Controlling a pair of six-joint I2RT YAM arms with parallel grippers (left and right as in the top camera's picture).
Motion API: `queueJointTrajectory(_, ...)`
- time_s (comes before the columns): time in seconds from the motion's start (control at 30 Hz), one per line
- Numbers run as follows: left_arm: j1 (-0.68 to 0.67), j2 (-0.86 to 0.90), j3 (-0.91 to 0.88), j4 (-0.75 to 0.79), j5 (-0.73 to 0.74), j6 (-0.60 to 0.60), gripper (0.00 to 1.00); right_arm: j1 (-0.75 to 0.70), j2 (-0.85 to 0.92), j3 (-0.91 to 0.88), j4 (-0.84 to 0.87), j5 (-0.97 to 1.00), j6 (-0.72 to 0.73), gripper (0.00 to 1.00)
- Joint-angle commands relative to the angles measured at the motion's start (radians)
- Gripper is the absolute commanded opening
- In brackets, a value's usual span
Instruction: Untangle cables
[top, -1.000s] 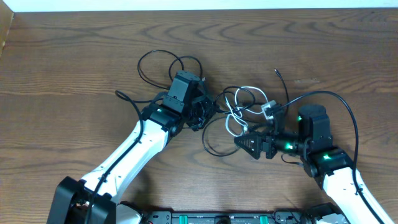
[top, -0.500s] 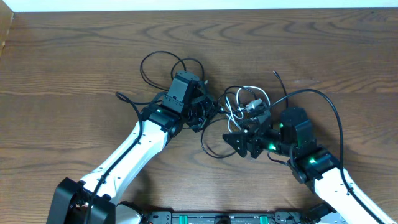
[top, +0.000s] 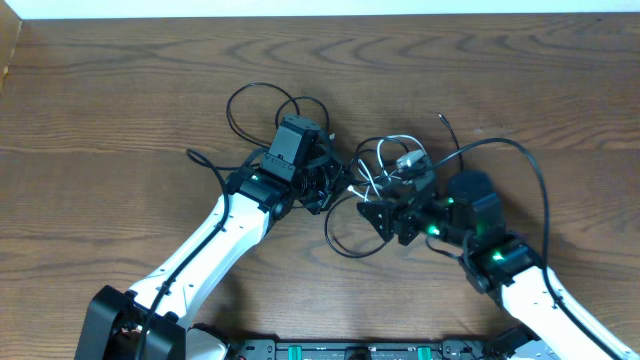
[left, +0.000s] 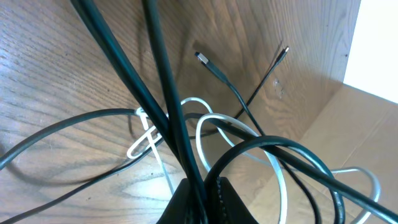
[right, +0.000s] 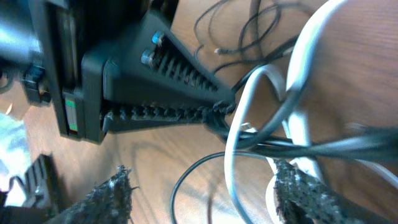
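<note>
The cables (top: 388, 172) lie in one knot near the middle of the table (top: 120, 90), between the two arms. A white cable (top: 384, 158) runs in loops through the knot, crossing over and under the black cables (top: 258, 98). These spread further out: one loop lies on the wood behind the left arm, and another curves down toward the near edge. A loose black end with a small plug (top: 444, 118) points away from the knot on the far right side.

The left pincer (top: 338, 183) is closed on the black cables at the left edge of the knot. Its wrist camera shows two dark strands rising straight out of the pressed fingers (left: 200, 198), with the white cable looping just beyond them.

The right pincer (top: 370, 212) reaches into the knot from the other side, tips close to the left one. Its fingers (right: 115, 194) stand well apart, with white and black strands passing between them, pinched by neither.
</note>
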Motion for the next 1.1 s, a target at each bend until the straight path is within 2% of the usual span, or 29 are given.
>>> queueJointTrajectory(0.0, 0.001, -0.018, -0.009, -0.001, 0.039, 0.002, 0.08, 0.043, 0.044, -0.001, -0.004, -0.018, 0.006, 0.62)
queueJointTrajectory(0.03, 0.001, -0.018, -0.009, -0.001, 0.040, 0.001, 0.08, 0.047, 0.055, -0.001, -0.002, -0.019, 0.007, 0.59)
queueJointTrajectory(0.1, 0.002, -0.018, -0.009, 0.001, 0.063, -0.002, 0.08, 0.047, 0.071, -0.001, 0.003, -0.025, 0.007, 0.46)
queueJointTrajectory(0.13, 0.002, -0.018, -0.009, 0.003, 0.069, -0.002, 0.08, 0.047, 0.071, -0.001, 0.003, -0.033, 0.007, 0.34)
queueJointTrajectory(0.17, 0.002, -0.018, -0.009, 0.003, 0.069, -0.002, 0.08, 0.047, 0.070, -0.001, 0.004, -0.045, 0.007, 0.14)
queueJointTrajectory(0.2, 0.002, -0.018, -0.009, 0.003, 0.066, -0.001, 0.08, 0.044, 0.065, -0.001, 0.010, -0.065, 0.007, 0.04)
queueJointTrajectory(0.23, 0.002, -0.018, -0.009, 0.002, 0.049, 0.000, 0.08, 0.042, 0.058, -0.001, 0.021, -0.095, 0.007, 0.01)
queueJointTrajectory(0.47, 0.002, -0.018, -0.009, -0.013, -0.256, 0.136, 0.08, -0.029, -0.104, 0.014, 0.056, -0.390, 0.059, 0.01)
queueJointTrajectory(0.6, 0.002, -0.018, -0.009, -0.013, -0.384, 0.265, 0.08, -0.095, -0.240, 0.019, 0.081, -0.494, 0.109, 0.01)
queueJointTrajectory(0.8, -0.013, -0.018, -0.009, -0.025, -0.381, 0.416, 0.08, -0.182, -0.393, 0.019, 0.282, -0.481, 0.208, 0.01)
queueJointTrajectory(0.97, -0.030, -0.018, -0.009, -0.064, -0.383, 0.534, 0.08, -0.278, -0.424, 0.020, 0.425, -0.394, 0.244, 0.01)
queueJointTrajectory(1.07, -0.028, -0.018, -0.009, -0.129, -0.449, 0.557, 0.08, -0.378, -0.423, 0.026, 0.459, -0.341, 0.244, 0.01)
